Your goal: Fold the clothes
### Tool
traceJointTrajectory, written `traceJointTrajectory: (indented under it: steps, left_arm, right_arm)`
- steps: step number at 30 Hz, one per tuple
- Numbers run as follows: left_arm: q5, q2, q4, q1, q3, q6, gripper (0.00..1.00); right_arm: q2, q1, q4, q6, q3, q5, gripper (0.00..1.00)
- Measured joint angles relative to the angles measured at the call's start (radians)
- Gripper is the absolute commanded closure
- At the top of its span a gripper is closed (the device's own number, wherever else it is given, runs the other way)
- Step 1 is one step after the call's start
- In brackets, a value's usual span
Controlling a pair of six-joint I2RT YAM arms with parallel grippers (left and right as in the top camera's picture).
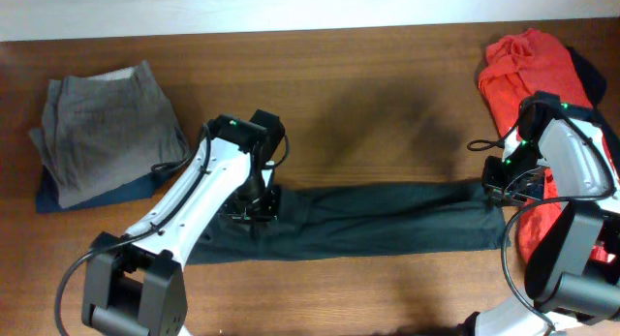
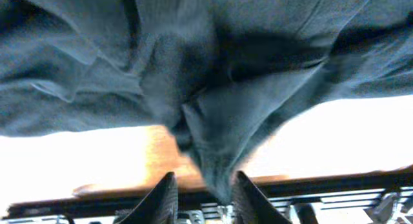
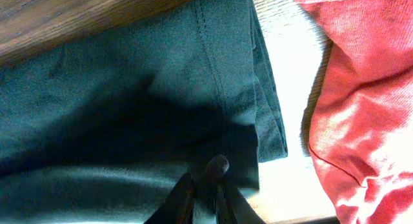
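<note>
Dark green trousers [image 1: 387,220] lie stretched lengthwise across the wooden table [image 1: 368,84]. My left gripper [image 1: 254,205] is at their left, waist end. In the left wrist view the fabric [image 2: 213,69] is drawn into a cone that runs down between the fingers [image 2: 205,192], which are partly open. My right gripper [image 1: 501,186] is at the right, leg end. In the right wrist view its fingers [image 3: 208,185] pinch a fold of the dark cloth [image 3: 129,101] near the hem.
A folded grey garment [image 1: 107,128] sits on a dark blue one [image 1: 58,193] at the far left. A pile of red clothing [image 1: 531,65] lies at the right, close beside the right gripper, and also shows in the right wrist view [image 3: 361,101].
</note>
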Motion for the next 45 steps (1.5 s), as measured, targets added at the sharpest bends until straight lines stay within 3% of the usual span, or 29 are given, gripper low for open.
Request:
traceJointTrajectory:
  steps: [9,19,29,36,39,45]
  left_arm:
    - [-0.069,0.002,0.287,0.016,0.032,0.012,0.23]
    - [0.003,0.138,0.340,0.014,0.033,0.019,0.25]
    - [0.056,0.156,0.370,-0.027,0.033,0.020,0.30]
    - [0.064,0.222,0.391,-0.117,0.033,0.020,0.31]
    - [0.062,0.223,0.426,-0.168,0.033,0.022,0.37]
    - [-0.023,0.223,0.425,-0.217,0.033,0.024,0.39]
  right_arm:
    - [0.000,0.000,0.000,0.000,0.000,0.000,0.84]
    - [0.000,0.000,0.000,0.000,0.000,0.000,0.84]
    - [0.000,0.000,0.000,0.000,0.000,0.000,0.84]
    - [0.000,0.000,0.000,0.000,0.000,0.000,0.84]
    - [0.000,0.000,0.000,0.000,0.000,0.000,0.84]
    - [0.000,0.000,0.000,0.000,0.000,0.000,0.84]
